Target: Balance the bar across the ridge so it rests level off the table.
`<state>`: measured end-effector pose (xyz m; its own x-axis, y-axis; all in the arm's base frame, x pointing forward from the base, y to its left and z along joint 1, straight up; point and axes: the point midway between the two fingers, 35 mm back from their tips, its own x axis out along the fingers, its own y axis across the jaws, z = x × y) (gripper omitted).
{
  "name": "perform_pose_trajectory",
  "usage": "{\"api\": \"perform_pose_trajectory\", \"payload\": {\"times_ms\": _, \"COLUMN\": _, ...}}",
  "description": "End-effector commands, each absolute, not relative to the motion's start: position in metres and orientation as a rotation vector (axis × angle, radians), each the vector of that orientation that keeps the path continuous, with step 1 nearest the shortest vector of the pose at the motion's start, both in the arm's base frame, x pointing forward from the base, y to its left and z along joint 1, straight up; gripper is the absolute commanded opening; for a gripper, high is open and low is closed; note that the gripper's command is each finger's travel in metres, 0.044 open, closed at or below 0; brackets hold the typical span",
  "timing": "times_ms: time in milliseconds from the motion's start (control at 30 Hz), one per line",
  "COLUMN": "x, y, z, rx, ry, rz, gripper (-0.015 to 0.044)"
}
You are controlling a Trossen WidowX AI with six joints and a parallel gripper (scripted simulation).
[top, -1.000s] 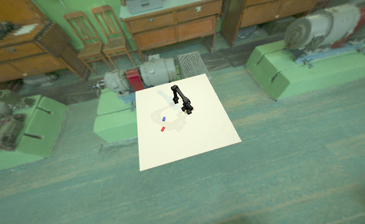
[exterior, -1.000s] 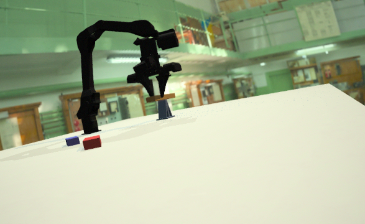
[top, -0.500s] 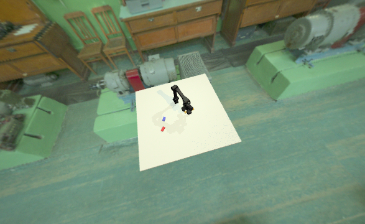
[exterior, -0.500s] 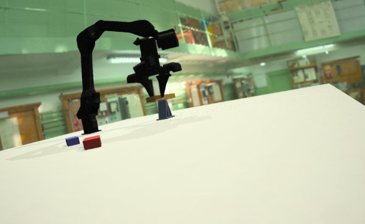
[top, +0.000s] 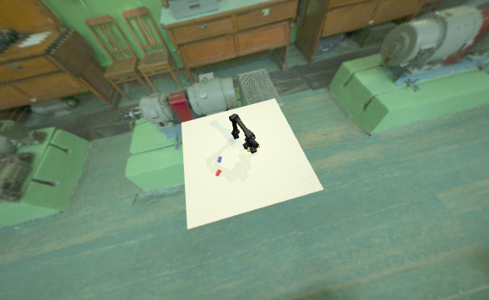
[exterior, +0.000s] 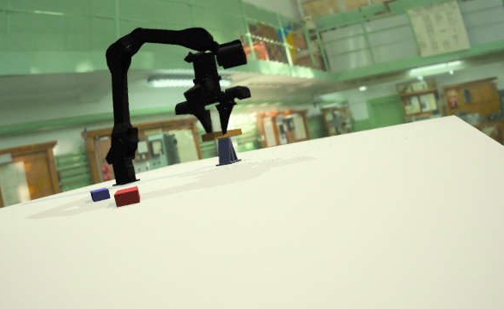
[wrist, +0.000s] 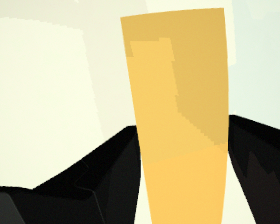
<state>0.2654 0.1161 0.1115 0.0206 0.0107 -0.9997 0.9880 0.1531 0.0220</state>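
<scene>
The orange-yellow bar [exterior: 235, 133] [wrist: 166, 75] lies across the top of the dark blue ridge [exterior: 227, 151] in the exterior view. It looks about level, with both ends clear of the table [exterior: 320, 223]. Its ends show small beside the gripper in the top view. My gripper [exterior: 217, 132] [wrist: 181, 131] points down over the bar. Its fingers are parted to about the bar's width, one along each long side, and look loosely open around it. Any gap between fingers and bar is too thin to tell. The ridge is hidden in the wrist view.
A blue block [top: 219, 159] [exterior: 100, 195] and a red block [top: 218, 172] [exterior: 127, 196] lie on the table, away from the ridge. The arm's base stands behind them in the exterior view.
</scene>
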Motion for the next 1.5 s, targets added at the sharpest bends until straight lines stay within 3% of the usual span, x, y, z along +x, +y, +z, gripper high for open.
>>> {"api": "perform_pose_trajectory", "payload": {"times_ms": 0, "x": 0.265, "y": 0.116, "z": 0.111, "rx": 1.112, "ry": 1.269, "rz": -1.076, "gripper": 0.0171}}
{"api": "perform_pose_trajectory", "payload": {"times_ms": 767, "x": 0.265, "y": 0.116, "z": 0.111, "rx": 1.112, "ry": 1.269, "rz": -1.076, "gripper": 0.0185}}
{"api": "perform_pose_trajectory", "payload": {"times_ms": 1100, "x": 0.265, "y": 0.116, "z": 0.111, "rx": 1.112, "ry": 1.269, "rz": -1.076, "gripper": 0.044}}
{"api": "perform_pose_trajectory", "payload": {"times_ms": 1233, "x": 0.266, "y": 0.117, "z": 0.119, "rx": 1.112, "ry": 1.269, "rz": -1.075, "gripper": 0.044}}
{"api": "perform_pose_trajectory", "payload": {"times_ms": 1467, "x": 0.266, "y": 0.116, "z": 0.196, "rx": 1.112, "ry": 1.269, "rz": -1.075, "gripper": 0.044}}
